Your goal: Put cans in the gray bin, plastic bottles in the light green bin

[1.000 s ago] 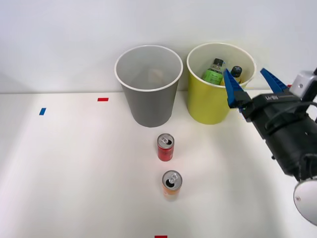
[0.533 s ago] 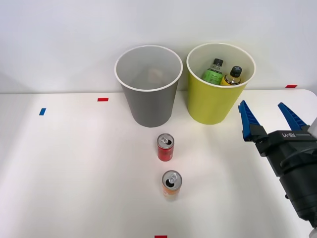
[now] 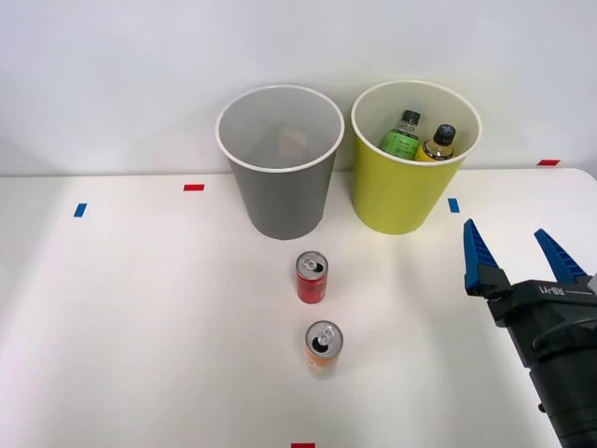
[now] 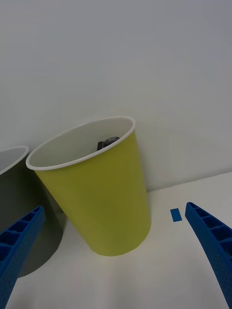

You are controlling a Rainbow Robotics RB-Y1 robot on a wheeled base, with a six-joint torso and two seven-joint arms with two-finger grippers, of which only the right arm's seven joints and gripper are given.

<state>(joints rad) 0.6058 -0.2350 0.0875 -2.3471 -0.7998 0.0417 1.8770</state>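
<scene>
Nearest, at right: right gripper (image 3: 521, 254), blue ribbed fingers spread wide with nothing between them, hanging above the table (image 3: 140, 327) in front of and to the right of the bins. Pulled back and lowered over the last second, from beside the rim of the light green bin (image 3: 401, 201) to a spot well clear of it; withdrawal after a drop-off, as judged from the empty jaws.

Mid-table: orange can (image 3: 323, 348) nearest the robot, red can (image 3: 312, 277) just behind it, both upright, pull-tab tops showing, apart from each other and unmoved across the three moments. Red can near the foot of the gray bin (image 3: 280, 201) but not touching.

Farther back, against the wall: gray bin at left, light green bin at right, standing just beside each other. Inside the light green bin, green-labelled bottle (image 3: 403, 135) and amber bottle (image 3: 437, 144), black caps up, leaning side by side. Inside the gray bin, a pale patch on the inner wall, possibly a reflection or mark; no can discernible. Through the wrist camera, light green bin (image 4: 104, 203) straight ahead, two dark caps (image 4: 107, 143) visible above the rim.

Small blue tape mark (image 3: 453, 204) on the table beside the light green bin, uncovered as the arm drew away.

Status: bottle half of the sort apparently done; both cans yet to go into the gray bin. Likely next target one of the cans.
</scene>
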